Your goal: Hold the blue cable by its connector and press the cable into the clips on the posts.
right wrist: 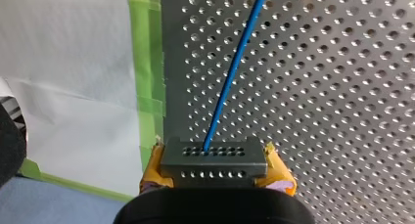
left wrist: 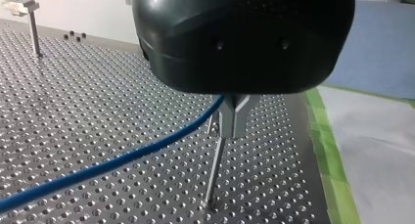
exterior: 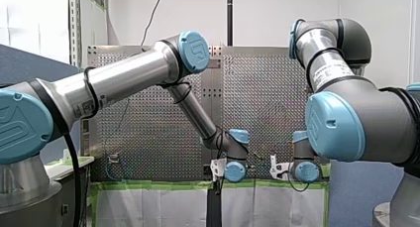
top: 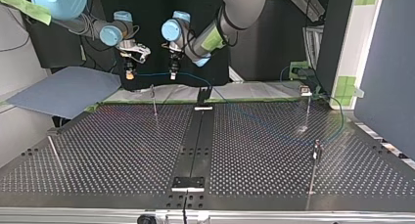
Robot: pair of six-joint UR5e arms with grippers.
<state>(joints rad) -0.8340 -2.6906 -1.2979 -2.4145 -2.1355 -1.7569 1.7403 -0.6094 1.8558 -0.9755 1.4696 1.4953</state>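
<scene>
Gripping connector [right wrist: 214, 158] in shut right jaws, blue cable [left wrist: 122, 159] pinched in left jaws, over holey worktop [top: 244, 150]; blue sheet [top: 63, 89] at top view's ten o'clock.

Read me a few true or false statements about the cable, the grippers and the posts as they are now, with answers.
1. My right gripper clamps the grey connector between yellow pads. True.
2. The blue cable hangs from the connector down to the floor. False: it runs across to my left gripper, above the table.
3. A thin post stands on the table ahead of my left gripper. True.
4. The table is plain wood. False: it is perforated metal.
</scene>
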